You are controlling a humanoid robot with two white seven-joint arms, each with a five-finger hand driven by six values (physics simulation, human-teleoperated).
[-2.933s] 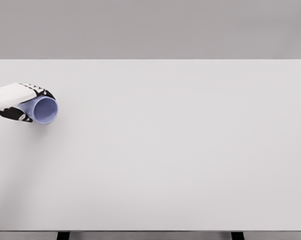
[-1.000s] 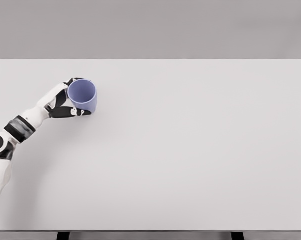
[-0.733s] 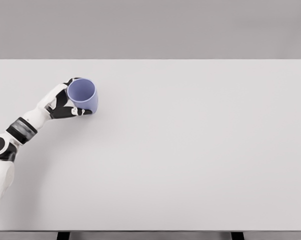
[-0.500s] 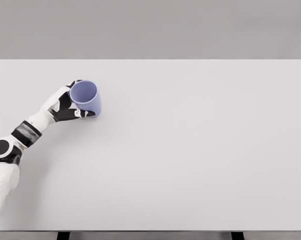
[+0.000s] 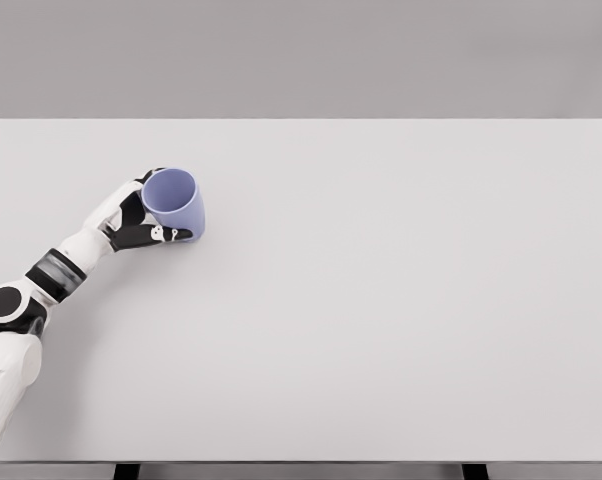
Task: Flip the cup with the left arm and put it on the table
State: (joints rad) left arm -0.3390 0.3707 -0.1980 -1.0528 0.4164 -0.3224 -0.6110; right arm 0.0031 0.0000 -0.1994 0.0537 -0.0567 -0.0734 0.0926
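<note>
Cup held at the left part of the surface.

You have the cup [image 5: 174, 203] on the left side of the surface [image 5: 381, 300], toward its far half, mouth facing up and slightly tilted toward you. The left robot hand [image 5: 133, 220] sits just to the cup's left, fingers wrapped around its side, with the arm running back to the lower left corner of the head view. Everything to the right of the cup is open surface.
</note>
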